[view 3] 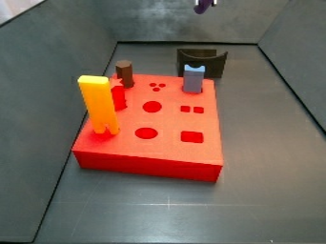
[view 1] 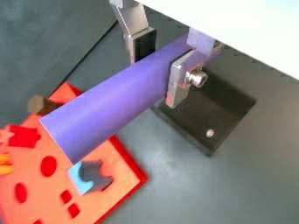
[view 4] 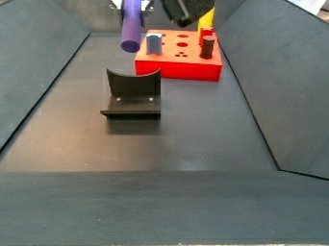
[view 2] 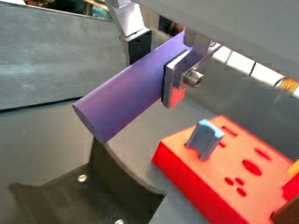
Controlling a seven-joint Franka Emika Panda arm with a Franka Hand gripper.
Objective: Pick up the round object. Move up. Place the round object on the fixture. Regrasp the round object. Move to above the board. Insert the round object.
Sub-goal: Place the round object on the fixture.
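My gripper point(view 1: 162, 63) is shut on the round object point(view 1: 111, 105), a long smooth purple rod clamped across its width between the two silver fingers point(view 1: 179, 80). Both wrist views show this same grip point(view 2: 158, 63). In a side view the rod point(view 4: 131, 26) hangs high in the air, roughly upright, its lower end above the floor between the fixture point(view 4: 133, 93) and the board point(view 4: 180, 56). The dark notched fixture point(view 1: 222, 109) stands empty. The red board point(view 3: 159, 129) lies flat with round and square holes showing.
On the board stand a yellow block point(view 3: 97, 103), a short dark-brown peg point(view 3: 125, 72) and a blue-grey notched peg point(view 3: 193, 77). Sloping grey walls point(view 4: 45, 86) enclose the floor on both sides.
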